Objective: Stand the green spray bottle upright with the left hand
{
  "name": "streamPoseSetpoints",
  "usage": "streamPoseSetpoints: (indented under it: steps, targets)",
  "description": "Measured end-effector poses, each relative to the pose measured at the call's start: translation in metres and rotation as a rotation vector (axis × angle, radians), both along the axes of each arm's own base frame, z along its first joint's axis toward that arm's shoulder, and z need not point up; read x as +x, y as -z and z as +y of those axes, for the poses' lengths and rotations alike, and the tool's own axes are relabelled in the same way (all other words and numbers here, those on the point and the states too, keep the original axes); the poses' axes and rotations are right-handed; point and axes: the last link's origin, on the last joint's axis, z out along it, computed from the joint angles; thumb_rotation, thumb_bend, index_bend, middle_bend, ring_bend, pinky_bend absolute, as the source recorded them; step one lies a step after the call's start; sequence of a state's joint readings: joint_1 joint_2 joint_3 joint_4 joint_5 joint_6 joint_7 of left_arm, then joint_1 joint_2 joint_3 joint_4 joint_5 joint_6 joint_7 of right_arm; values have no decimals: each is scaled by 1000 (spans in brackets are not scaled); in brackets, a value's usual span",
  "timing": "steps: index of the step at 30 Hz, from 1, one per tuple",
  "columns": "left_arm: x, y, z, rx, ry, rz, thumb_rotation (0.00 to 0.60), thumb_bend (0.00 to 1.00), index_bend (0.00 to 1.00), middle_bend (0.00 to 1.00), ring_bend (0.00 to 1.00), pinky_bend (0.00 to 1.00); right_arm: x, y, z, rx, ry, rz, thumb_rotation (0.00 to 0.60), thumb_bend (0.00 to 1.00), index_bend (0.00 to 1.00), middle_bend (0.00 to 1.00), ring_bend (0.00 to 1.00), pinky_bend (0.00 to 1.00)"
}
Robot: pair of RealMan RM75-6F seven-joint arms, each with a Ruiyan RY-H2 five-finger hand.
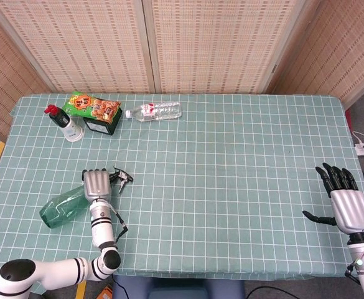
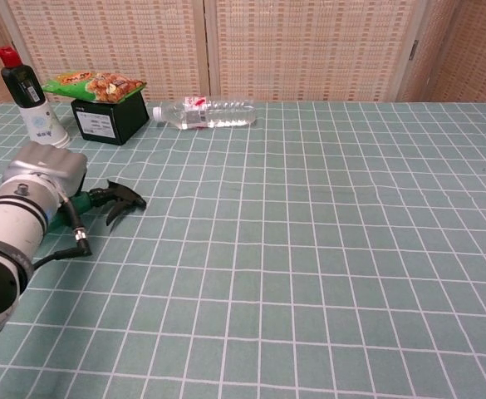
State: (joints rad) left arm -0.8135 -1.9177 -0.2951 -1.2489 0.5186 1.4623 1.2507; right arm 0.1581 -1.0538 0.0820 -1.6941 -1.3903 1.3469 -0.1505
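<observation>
The green spray bottle [image 1: 66, 205] lies on its side on the left part of the table [image 1: 231, 162], which wears a green cloth with white squares. Its black trigger head [image 1: 122, 179] points to the right and a little toward the back. Its clear green body points to the left and toward the front edge.

The left hand [image 1: 96, 184] sits over the neck of the bottle, just behind the trigger head. Its fingers [image 1: 94, 172] bend down over the far side of the bottle. In the chest view the back of the hand [image 2: 45, 169] covers part of the bottle, and the green neck and the black trigger [image 2: 120, 199] stick out to the right. The pictures do not show if the fingers hold the bottle tight or only rest on it.

The right hand [image 1: 345, 204] is far away, by the right edge of the table. It holds nothing. Its dark fingers [image 1: 336, 177] are straight and spread apart, and the thumb sticks out to the side.

At the back left of the table stands a small pump bottle with a red top [image 1: 64, 123]. Next to it is a black box [image 1: 101, 126] with a green snack bag [image 1: 93, 106] on top. A clear water bottle [image 1: 153, 111] lies on its side just to the right of the box.
</observation>
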Motion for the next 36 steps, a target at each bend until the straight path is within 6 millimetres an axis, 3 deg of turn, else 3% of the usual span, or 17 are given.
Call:
streamPoseSetpoints:
  steps: [11, 17, 22, 26, 36]
  targets:
    - [16, -22, 3, 53, 46, -30, 600, 293, 499, 604, 508, 458, -2, -1, 1, -4, 3, -3, 600, 0, 0, 0, 0, 0]
    - [43, -60, 6, 142, 168, -182, 600, 293, 539, 649, 550, 499, -2, -2, 1, -4, 2, -1, 600, 0, 0, 0, 0, 0]
    - [58, -96, 5, 259, 294, -409, 600, 293, 552, 670, 565, 501, -1, -1, 2, -5, -2, 10, 600, 0, 0, 0, 0, 0]
    - [54, -120, 3, 356, 368, -627, 600, 292, 550, 668, 565, 474, -1, 1, 2, -11, 1, 22, 600, 0, 0, 0, 0, 0]
    - [18, -176, -1, 586, 503, -1195, 600, 288, 472, 597, 494, 399, -4, 6, 1, -39, 39, 51, 600, 0, 0, 0, 0, 0]
